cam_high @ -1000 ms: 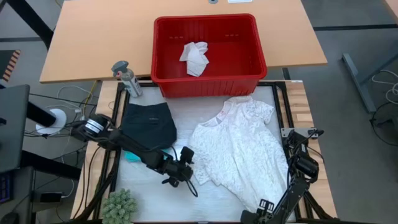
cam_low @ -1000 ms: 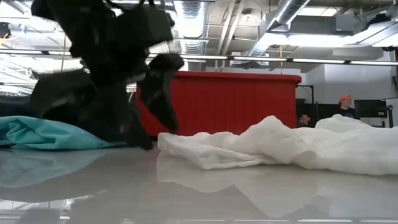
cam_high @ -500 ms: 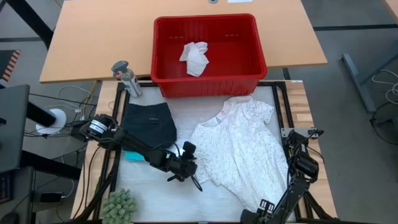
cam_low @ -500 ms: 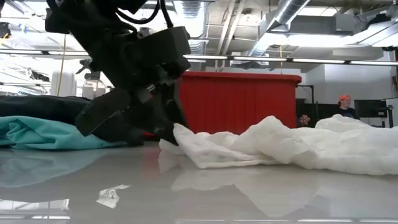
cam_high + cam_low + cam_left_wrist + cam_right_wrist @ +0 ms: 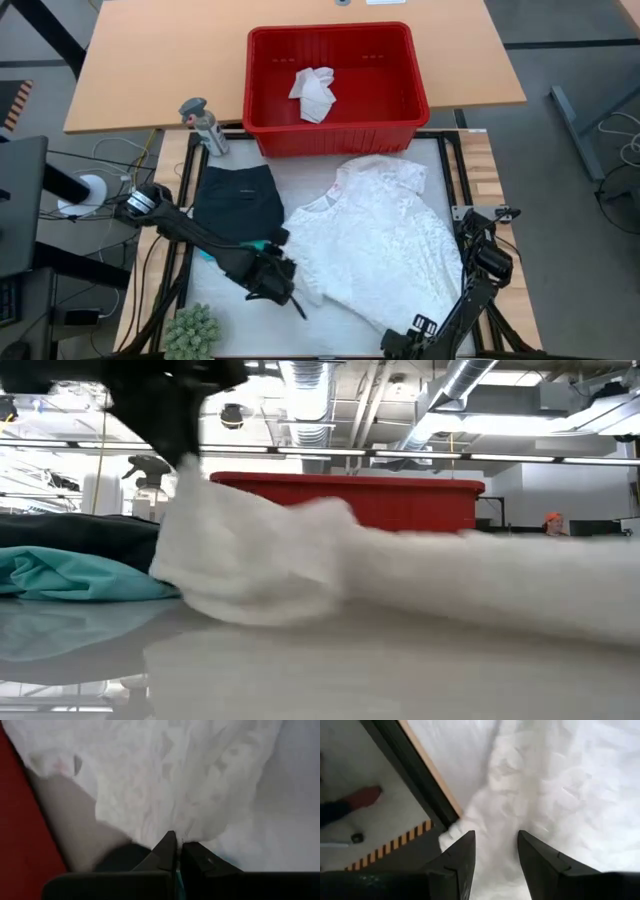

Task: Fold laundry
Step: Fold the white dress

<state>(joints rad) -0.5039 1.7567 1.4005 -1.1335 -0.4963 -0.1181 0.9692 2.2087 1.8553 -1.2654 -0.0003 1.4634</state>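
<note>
From above: red rectangular plastic basket point(image 5: 262, 80) at the table's far middle, holding one crumpled white cloth point(image 5: 314, 93) on its floor, nothing else inside. Just in front of it, white lace short-sleeved top point(image 5: 375, 245) spread on the white work mat, long axis diagonal, neck and sleeves toward the basket, hem toward the near right corner. Left of it, folded black shorts point(image 5: 238, 198), with a teal garment point(image 5: 207, 252) peeking out at their near edge. Left gripper point(image 5: 285, 290) at the lace top's near left edge, fingers together and clamped on that edge. Right gripper point(image 5: 400, 342) low at the near right corner, by the hem. Grey spray bottle point(image 5: 203, 125) left of the basket; small green fuzzy plant point(image 5: 191, 329) at the near left corner. From table height: lace top raised at its left end under the dark left arm, sloping down to the right; teal cloth and black shorts at left; red basket wall behind. Left wrist: dark fingers point(image 5: 167, 851) pressed together on the lace fabric. Right wrist: fingers point(image 5: 462, 852) apart, nothing between them, lace hem lying just beyond, table frame edge alongside.
</note>
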